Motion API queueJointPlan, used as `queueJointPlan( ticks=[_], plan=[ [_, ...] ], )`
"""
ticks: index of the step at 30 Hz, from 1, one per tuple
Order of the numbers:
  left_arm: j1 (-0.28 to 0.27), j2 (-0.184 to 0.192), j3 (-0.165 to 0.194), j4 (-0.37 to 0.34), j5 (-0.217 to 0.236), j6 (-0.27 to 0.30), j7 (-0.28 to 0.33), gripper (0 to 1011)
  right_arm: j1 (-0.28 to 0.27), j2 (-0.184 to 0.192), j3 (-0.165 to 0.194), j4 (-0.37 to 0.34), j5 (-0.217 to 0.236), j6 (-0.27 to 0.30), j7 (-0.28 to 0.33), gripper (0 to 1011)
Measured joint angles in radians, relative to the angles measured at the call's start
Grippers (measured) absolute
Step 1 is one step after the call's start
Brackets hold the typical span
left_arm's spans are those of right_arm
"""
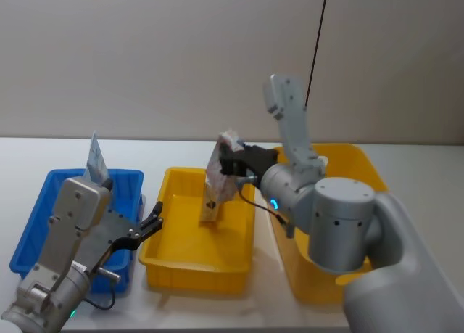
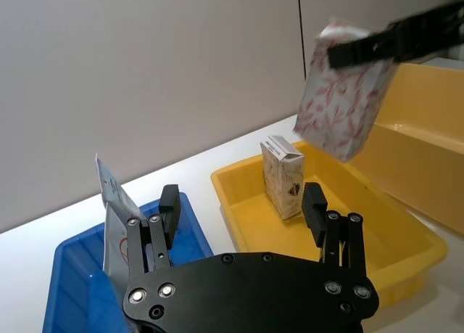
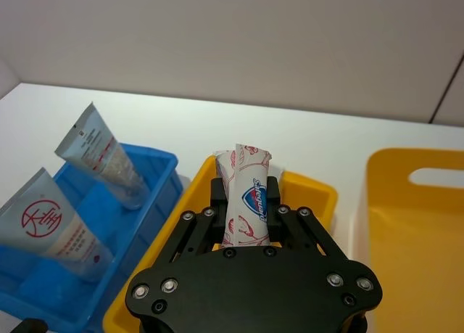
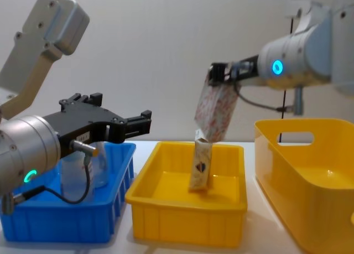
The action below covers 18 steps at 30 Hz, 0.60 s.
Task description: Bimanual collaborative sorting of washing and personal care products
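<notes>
Right gripper (image 1: pixel 231 159) pinches a patterned carton (image 1: pixel 220 178) above the middle yellow bin (image 1: pixel 194 265), presumably to go to the large yellow bin (left gripper (image 1: pixel 152 223), spread, by the blue bin (image 1: pixel 32 243)).

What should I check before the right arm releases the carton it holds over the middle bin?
1. Right gripper shut on held carton: ok.
2. Held carton above large yellow bin: not yet.
3. Drop spot free of standing carton: cannot tell.
4. Left gripper open, over blue bin, out of the way: ok.
5. Tubes inside blue bin: ok.
</notes>
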Motion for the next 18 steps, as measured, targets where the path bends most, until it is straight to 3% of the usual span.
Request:
queueJointPlan(
  ticks=[8,18],
  plan=[
    [0.000,0.000,0.000,0.000,0.000,0.000,0.000,1001,-0.017,0.028,0.016,-0.104,-0.030,0.070,-0.029,256],
    [0.000,0.000,0.000,0.000,0.000,0.000,0.000,1001,-0.060,0.076,0.065,-0.237,-0.068,0.207,-0.071,256]
  ],
)
